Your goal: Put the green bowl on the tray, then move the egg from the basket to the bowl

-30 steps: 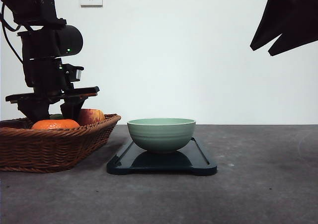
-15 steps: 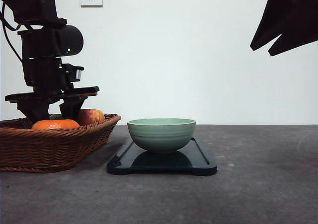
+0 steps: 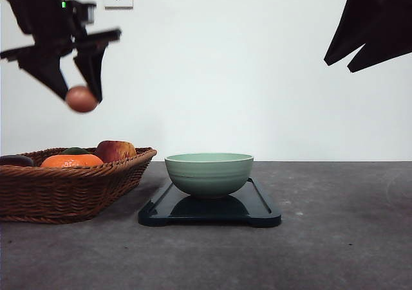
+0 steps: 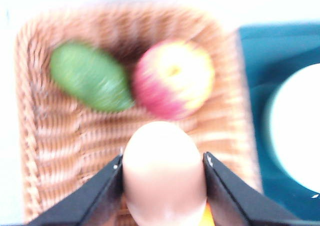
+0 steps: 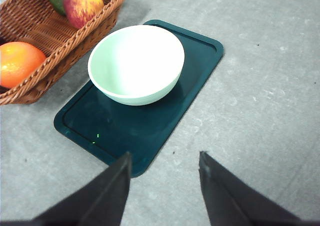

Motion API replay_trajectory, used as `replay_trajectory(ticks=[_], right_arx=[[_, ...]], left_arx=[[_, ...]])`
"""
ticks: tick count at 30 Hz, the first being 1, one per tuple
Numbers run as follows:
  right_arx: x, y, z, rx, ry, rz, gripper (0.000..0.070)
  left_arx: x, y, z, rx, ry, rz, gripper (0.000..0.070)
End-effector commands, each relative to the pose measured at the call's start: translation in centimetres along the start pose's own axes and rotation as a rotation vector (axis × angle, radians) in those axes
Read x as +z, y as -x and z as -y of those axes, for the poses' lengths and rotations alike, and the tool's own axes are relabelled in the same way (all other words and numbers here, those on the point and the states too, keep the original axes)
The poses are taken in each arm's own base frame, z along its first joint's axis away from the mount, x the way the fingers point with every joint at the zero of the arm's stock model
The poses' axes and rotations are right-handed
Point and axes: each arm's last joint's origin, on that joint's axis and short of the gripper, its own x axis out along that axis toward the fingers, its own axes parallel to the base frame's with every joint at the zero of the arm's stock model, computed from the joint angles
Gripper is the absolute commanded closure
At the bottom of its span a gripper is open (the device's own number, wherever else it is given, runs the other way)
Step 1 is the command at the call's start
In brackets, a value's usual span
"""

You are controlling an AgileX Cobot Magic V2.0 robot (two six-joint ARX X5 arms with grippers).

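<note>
In the front view, the left hand [image 3: 80, 97] hangs high above the basket [image 3: 71, 190], clamped on the egg [image 3: 82, 99]. The green bowl [image 3: 209, 173] sits on the tray [image 3: 257, 213] on the counter [image 3: 341, 238]. In the left wrist view, the fingers [image 4: 95, 193] pinch the egg over the basket, which holds an apple [image 4: 175, 85] and a green fruit [image 4: 90, 83]. In the right wrist view, the right hand [image 5: 165, 183] hovers with fingers apart, holding nothing, near the tray's edge; an orange [image 5: 20, 63] lies in the basket.
</note>
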Motion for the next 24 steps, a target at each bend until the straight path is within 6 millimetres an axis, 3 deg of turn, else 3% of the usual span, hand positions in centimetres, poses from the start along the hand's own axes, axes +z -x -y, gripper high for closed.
replay_trajectory(ticks=[1,14,19,24], right_arx=[[0.2,-0.1,-0.1,0.002,0.011,0.006,0.0432],[0.2,-0.1,-0.1,0.002,0.011,0.005,0.0432],[0.2,-0.1,-0.1,0.002,0.011,0.005,0.0432],[0.2,-0.1,-0.1,0.005,0.011,0.005,0.0432]], left_arx=[[0.7,0.7,0.7,-0.037,-0.024,0.037,0.0472],[1.3,1.0,5.5,-0.255,-0.101,0.161,0.0459],[1.2,0.2,7.7,-0.305,-0.13,0.177,0.0418],[0.9,-1.5,9.3,-0.327,-0.14,0.167,0.0419]])
